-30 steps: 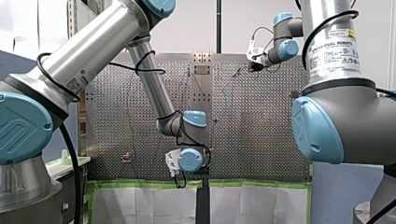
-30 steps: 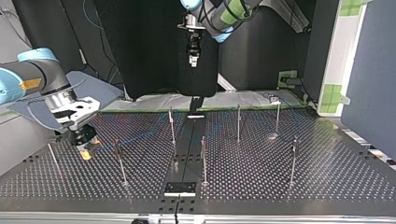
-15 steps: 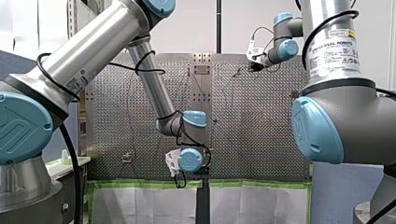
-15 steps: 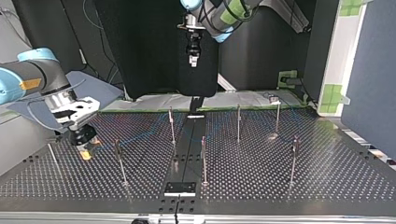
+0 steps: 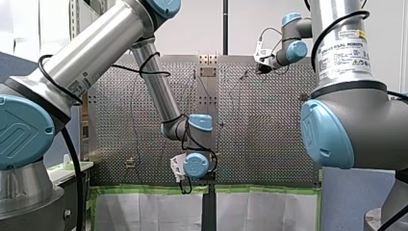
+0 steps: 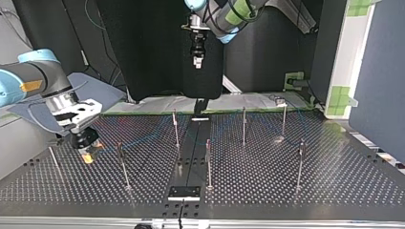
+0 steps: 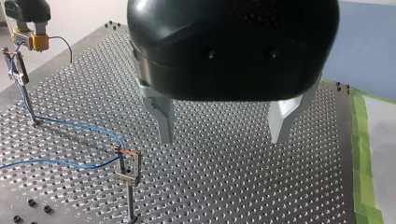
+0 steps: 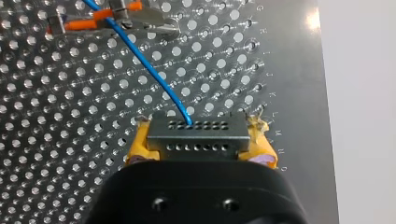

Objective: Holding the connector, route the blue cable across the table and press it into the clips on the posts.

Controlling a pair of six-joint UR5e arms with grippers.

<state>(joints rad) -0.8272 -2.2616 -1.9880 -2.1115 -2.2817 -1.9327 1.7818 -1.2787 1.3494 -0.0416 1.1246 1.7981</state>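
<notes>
Blue cable (image 8: 140,63), connector (image 8: 197,137) among posts (image 6: 208,164)

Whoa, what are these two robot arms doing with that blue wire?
My right arm's tool is shut on the connector at the end of the blue cable. It is low over the perforated table, with a clip just ahead of it. Seen from the left wrist, the cable trails across the table and meets the head of a post. My left arm's tool hangs open above the table, holding nothing.
</notes>
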